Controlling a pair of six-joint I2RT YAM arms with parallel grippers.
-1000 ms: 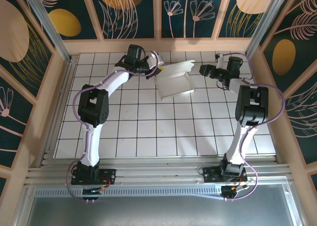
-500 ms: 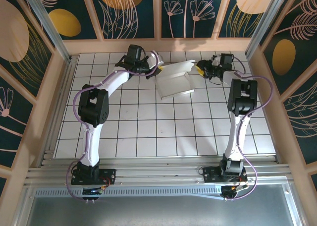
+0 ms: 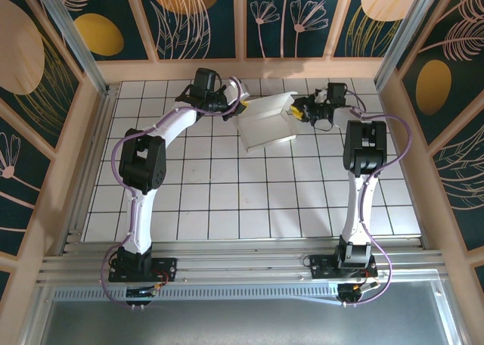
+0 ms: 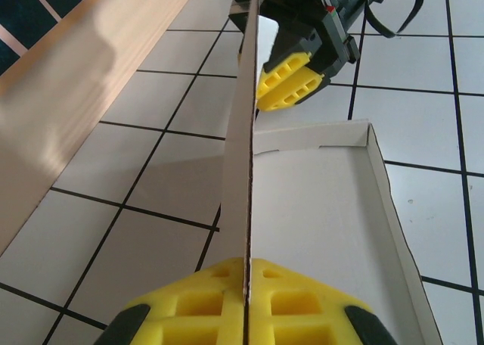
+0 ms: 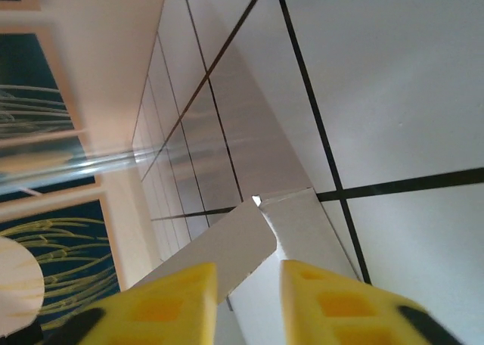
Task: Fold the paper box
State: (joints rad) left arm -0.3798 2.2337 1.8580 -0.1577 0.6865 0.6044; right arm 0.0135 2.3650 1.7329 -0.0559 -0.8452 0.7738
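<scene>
The white paper box (image 3: 266, 131) lies at the far middle of the tiled table, its shallow tray (image 4: 325, 201) flat and one long panel (image 4: 243, 133) standing upright on edge. My left gripper (image 3: 236, 107) is shut on that panel's near end, the yellow pads (image 4: 247, 263) pinching the thin cardboard. My right gripper (image 3: 297, 109) is at the box's far right corner; its yellow fingers (image 4: 291, 80) sit beside the panel's far end. In the right wrist view the jaws (image 5: 248, 273) stand apart, with a rounded flap (image 5: 219, 254) and the box wall (image 5: 302, 224) between them.
The wooden back wall (image 3: 242, 69) runs close behind the box and both grippers, and shows at the left (image 4: 68, 95). White tiles (image 3: 249, 194) stretch from the box toward the arm bases.
My right gripper has moved left to the box's far right corner and its jaws have narrowed around the flap. The left gripper and the box have held still.
</scene>
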